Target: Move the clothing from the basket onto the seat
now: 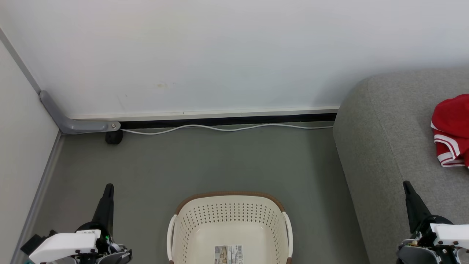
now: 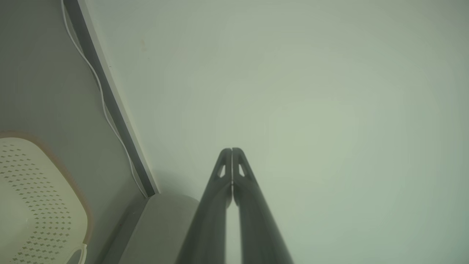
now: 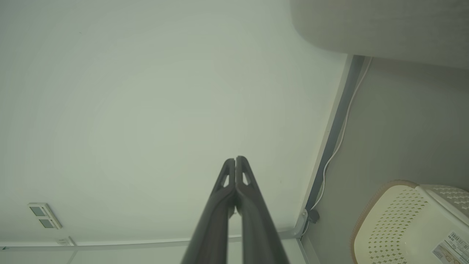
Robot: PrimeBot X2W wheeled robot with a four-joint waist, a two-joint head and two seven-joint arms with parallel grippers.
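Observation:
The cream basket (image 1: 229,209) with a brown rim stands on the floor at the bottom centre, showing a label sticker (image 1: 228,254) on its bare floor. Red clothing (image 1: 451,130) with white stripes lies on the grey seat (image 1: 381,146) at the right edge. My left gripper (image 1: 109,187) is shut at the lower left, left of the basket, holding nothing. My right gripper (image 1: 406,185) is shut over the seat's front part. In the left wrist view the left gripper (image 2: 232,150) points at the wall beside the basket (image 2: 36,198). The right gripper (image 3: 235,159) also faces the wall, with the basket (image 3: 403,223) at the lower right.
A white wall (image 1: 220,55) runs behind, with a white cable (image 1: 227,128) along its dark skirting. A grey bracket (image 1: 73,124) and a small black wheel (image 1: 114,136) sit in the left corner. Grey floor (image 1: 220,161) lies between the basket and the wall.

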